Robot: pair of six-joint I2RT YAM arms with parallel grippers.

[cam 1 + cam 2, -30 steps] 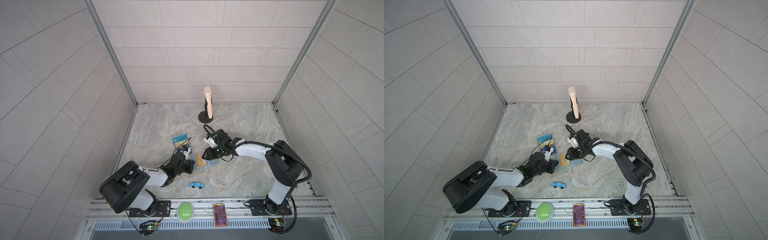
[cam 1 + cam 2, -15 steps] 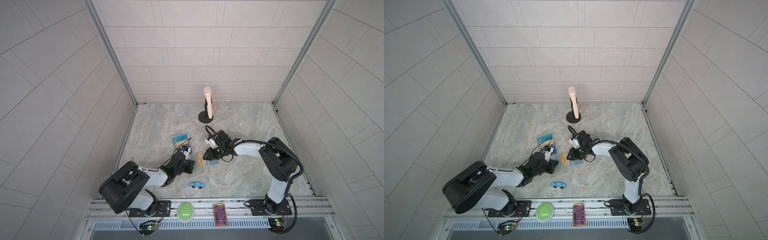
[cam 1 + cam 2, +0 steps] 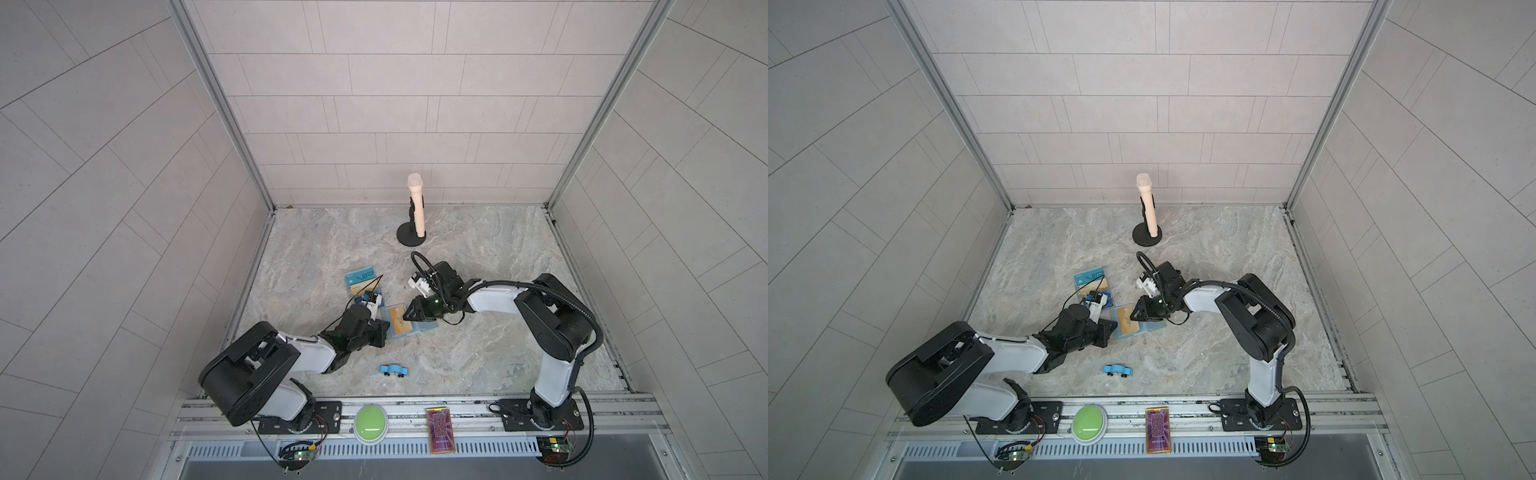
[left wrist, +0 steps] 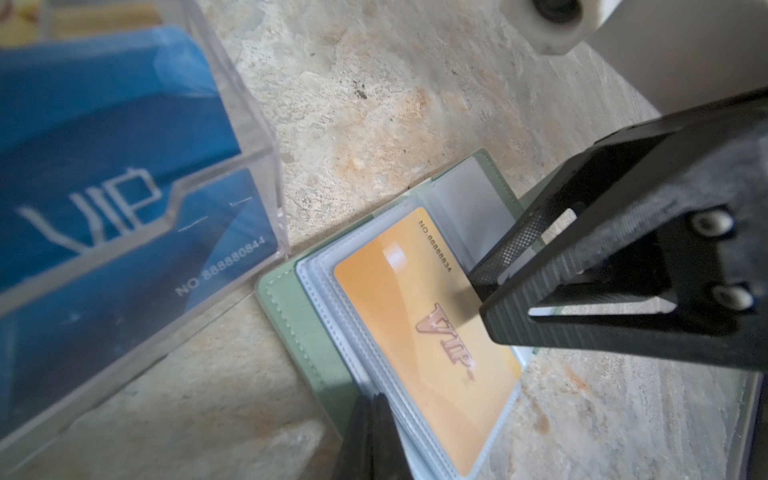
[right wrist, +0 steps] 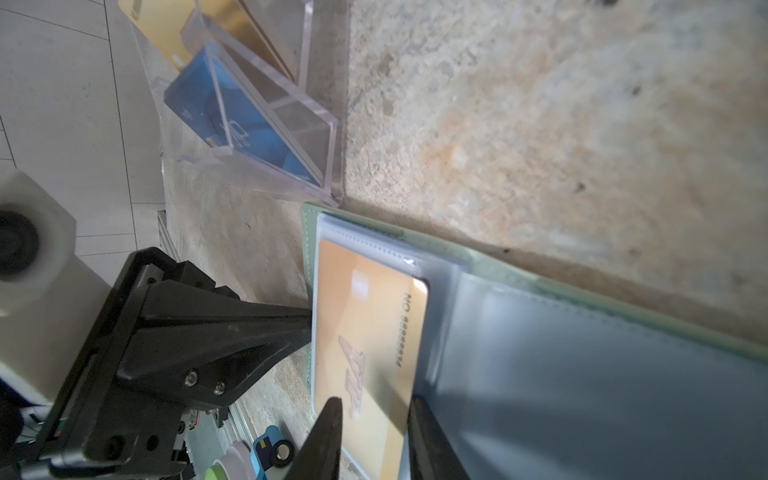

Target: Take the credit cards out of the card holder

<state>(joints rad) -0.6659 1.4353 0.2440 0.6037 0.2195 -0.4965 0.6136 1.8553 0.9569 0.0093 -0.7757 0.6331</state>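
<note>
A mint-green card holder [image 4: 299, 328] lies open on the marble tabletop [image 4: 374, 104] with a tan credit card [image 4: 415, 332] in its top clear sleeve, the right tool [image 5: 374, 401] part-open with tips on that card, the clenched left tool [image 4: 371, 401] touching the holder's outer edge.

right gripper [image 5: 374, 413] moved down onto the tan card [image 5: 368, 316] in the card holder [image 3: 424, 327], its jaws drawn somewhat narrower

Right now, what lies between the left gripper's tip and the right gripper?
The tan card in the open card holder, shown in the right wrist view.
</note>
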